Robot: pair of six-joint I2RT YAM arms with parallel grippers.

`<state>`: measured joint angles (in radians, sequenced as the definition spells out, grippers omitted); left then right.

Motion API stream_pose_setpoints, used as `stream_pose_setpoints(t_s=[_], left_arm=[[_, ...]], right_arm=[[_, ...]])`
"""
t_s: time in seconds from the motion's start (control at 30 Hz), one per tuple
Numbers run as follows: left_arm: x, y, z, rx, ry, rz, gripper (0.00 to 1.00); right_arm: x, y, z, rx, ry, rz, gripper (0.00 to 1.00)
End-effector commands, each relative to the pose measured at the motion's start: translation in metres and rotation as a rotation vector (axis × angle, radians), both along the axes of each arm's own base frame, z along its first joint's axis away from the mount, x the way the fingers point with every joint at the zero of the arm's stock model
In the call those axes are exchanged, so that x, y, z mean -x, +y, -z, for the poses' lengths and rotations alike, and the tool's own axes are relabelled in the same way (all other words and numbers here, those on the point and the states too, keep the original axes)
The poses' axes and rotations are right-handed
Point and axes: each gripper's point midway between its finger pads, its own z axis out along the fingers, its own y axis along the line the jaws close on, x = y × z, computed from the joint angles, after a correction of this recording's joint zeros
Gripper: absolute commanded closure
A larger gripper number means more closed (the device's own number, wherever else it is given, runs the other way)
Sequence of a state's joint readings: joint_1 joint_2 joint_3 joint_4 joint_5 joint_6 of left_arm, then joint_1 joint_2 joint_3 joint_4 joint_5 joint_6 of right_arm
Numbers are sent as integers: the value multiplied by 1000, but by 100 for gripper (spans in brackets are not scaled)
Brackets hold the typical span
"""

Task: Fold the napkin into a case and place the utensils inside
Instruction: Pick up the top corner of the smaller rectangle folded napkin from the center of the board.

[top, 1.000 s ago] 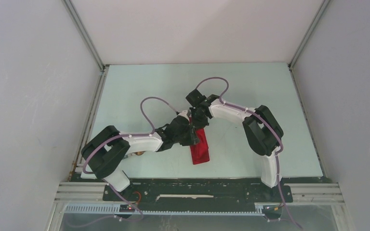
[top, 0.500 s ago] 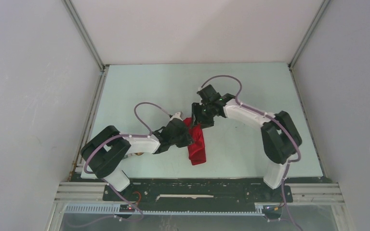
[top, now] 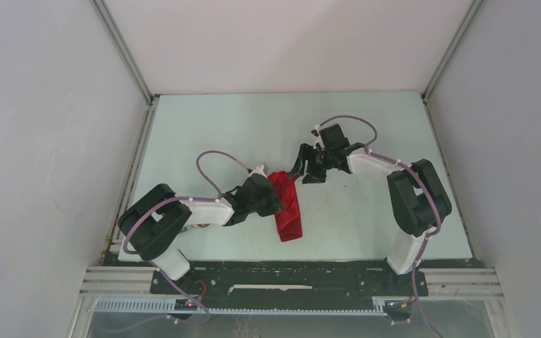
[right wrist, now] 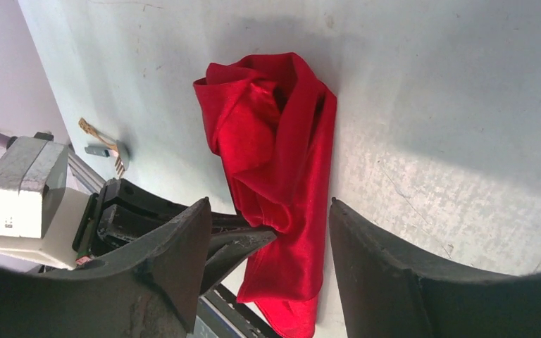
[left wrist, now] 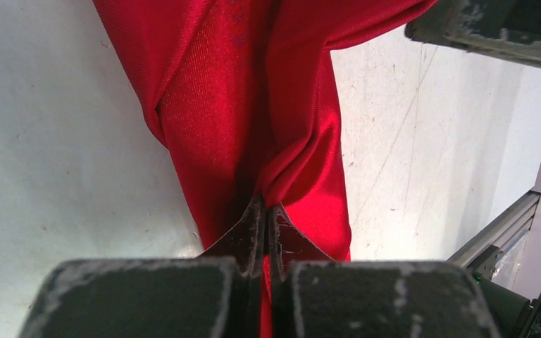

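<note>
- Left gripper [left wrist: 262, 211]: its jaws are pressing fully together on a raised fold of the napkin [top: 287, 204]. The cloth is lying as a narrow, wrinkled strip near the middle of the table [top: 366, 127].
- Right gripper [right wrist: 268, 208]: it is hovering wide open and holding nothing, just beside the strip's far end and not touching it.
- Fork [right wrist: 102, 139]: it is lying well apart from the cloth, beside the left arm; the second utensil is not showing clearly.
- Risk: one pinch is gathering several loose layers, so a pull from here would probably drag them and undo the folds. The strip is showing no clear mouth, so utensils pushed at it could be jamming against wrinkles or sliding off.
</note>
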<state>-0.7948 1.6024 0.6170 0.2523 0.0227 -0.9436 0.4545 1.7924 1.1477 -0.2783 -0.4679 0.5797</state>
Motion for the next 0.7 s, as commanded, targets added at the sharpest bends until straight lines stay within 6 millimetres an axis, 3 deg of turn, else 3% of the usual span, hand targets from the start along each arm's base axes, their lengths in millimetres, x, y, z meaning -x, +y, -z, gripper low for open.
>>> stream_pose_setpoints(t_s=[0.0, 0.17, 0.33, 0.43, 0.53, 0.67], left_arm=[[8, 5, 9, -11, 32, 6, 100], [7, 2, 7, -3, 31, 13, 100], [8, 2, 8, -4, 33, 16, 100], [8, 2, 7, -3, 33, 18, 100], [8, 2, 7, -2, 32, 20, 100], [9, 4, 5, -4, 24, 19, 100]], right_arm=[[-8, 13, -5, -108, -8, 0, 32], [-5, 19, 2, -118, 7, 1, 44], [-8, 19, 9, -115, 16, 12, 44], [-9, 21, 9, -126, 18, 11, 49], [-11, 24, 8, -141, 13, 13, 60], [-14, 29, 11, -169, 19, 17, 84]])
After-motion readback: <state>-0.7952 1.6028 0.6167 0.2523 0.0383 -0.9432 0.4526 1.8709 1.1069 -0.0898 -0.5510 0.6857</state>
